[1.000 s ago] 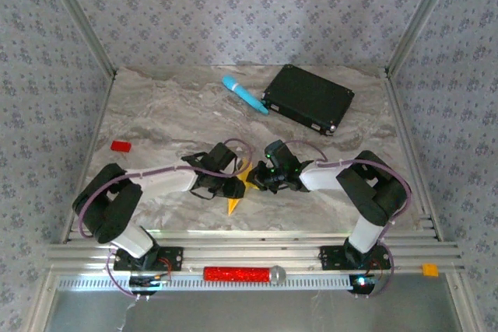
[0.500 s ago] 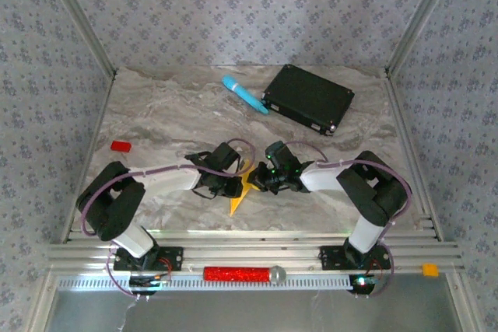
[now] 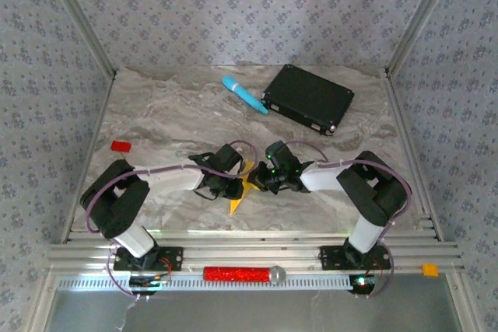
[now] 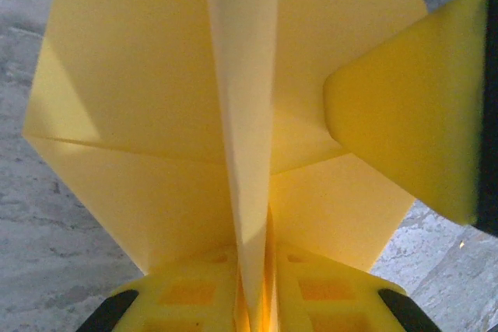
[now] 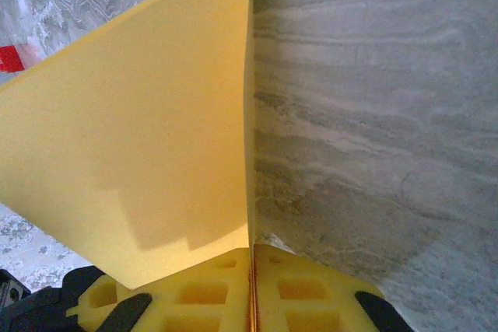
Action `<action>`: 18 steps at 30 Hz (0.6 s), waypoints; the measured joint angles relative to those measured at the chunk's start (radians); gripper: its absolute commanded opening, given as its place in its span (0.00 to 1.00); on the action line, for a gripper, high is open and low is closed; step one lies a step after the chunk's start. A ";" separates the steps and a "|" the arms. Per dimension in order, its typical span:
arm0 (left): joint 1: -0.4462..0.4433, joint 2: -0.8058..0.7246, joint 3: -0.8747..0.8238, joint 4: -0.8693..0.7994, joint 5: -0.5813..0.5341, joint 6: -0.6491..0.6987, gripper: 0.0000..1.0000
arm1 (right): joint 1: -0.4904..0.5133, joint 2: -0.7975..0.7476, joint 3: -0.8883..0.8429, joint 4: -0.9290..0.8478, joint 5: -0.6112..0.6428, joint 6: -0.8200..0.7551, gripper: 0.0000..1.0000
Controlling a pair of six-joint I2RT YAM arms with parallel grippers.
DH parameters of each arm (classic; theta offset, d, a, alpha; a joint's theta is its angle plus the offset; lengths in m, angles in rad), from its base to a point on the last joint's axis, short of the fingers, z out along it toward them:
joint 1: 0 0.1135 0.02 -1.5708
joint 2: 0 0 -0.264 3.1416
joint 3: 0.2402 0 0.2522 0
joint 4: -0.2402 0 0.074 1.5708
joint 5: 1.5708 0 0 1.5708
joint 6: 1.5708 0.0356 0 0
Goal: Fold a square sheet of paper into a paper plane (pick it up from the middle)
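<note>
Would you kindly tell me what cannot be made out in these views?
Top view: the yellow-orange folded paper is tiny, mostly covered by the left gripper and right gripper; its creases are unreadable.
Left wrist view: its far end is cut off by the top edge.
Right wrist view: the raised paper hides the table to the left; the small red block is cut by the edge.

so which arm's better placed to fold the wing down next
Probably the right. The left gripper is closing on the raised centre crease of the paper plane, so it serves as the anchor. The right gripper is shut on a side flap, so it looks free to swing that over.
</note>
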 measured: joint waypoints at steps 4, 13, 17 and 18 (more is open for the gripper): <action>0.000 0.004 0.000 0.000 0.000 0.000 0.10 | -0.002 0.000 0.000 0.003 0.000 0.000 0.11; -0.006 0.002 0.001 0.004 -0.071 -0.058 0.04 | -0.019 -0.096 -0.047 -0.008 0.013 -0.009 0.22; -0.005 0.001 0.034 -0.037 -0.153 -0.099 0.04 | -0.042 -0.216 -0.082 -0.083 0.056 -0.043 0.24; -0.003 0.002 0.050 -0.052 -0.173 -0.107 0.04 | -0.051 -0.248 -0.093 -0.103 0.068 -0.053 0.24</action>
